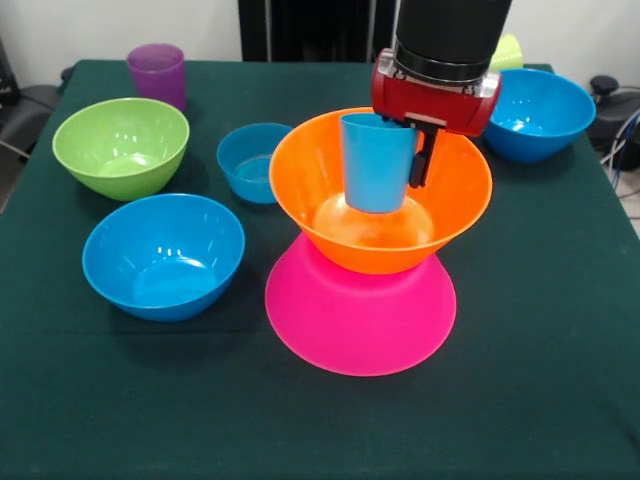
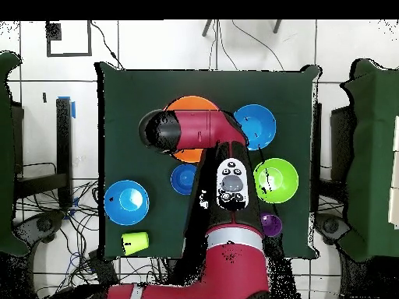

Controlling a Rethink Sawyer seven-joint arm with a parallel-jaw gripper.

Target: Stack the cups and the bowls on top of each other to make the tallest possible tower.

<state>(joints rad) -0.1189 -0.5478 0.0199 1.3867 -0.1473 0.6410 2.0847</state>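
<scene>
In the front view you see the pincer [image 1: 415,150] coming down from the top of the picture, clamped on the rim of the light-blue cup [image 1: 378,160], one dark finger [image 1: 421,158] showing outside the cup's wall. The cup hangs upright inside the big orange bowl [image 1: 455,215], which sits directly beneath the pincer; whether the cup's base touches the bowl's floor you cannot tell. The orange bowl rests on the upturned pink bowl [image 1: 360,320], below it and nearer the camera. To the picture's left of the pincer, just beside the orange bowl, stands the small blue bowl [image 1: 250,162]; farther left are the green bowl [image 1: 120,145] and, nearer the camera, a medium blue bowl [image 1: 163,255]. The purple cup [image 1: 157,73] stands far left near the table's back edge. To the picture's right of the pincer sits another blue bowl [image 1: 540,113], with the yellow-green cup [image 1: 508,52] partly hidden behind the arm. In the overhead view the arm [image 2: 203,132] covers the pincer and the light-blue cup, so you see only the orange bowl's rim [image 2: 191,102] around the wrist. Here the yellow-green cup [image 2: 134,242] lies well apart, near the robot's edge of the green table [image 2: 132,101].
</scene>
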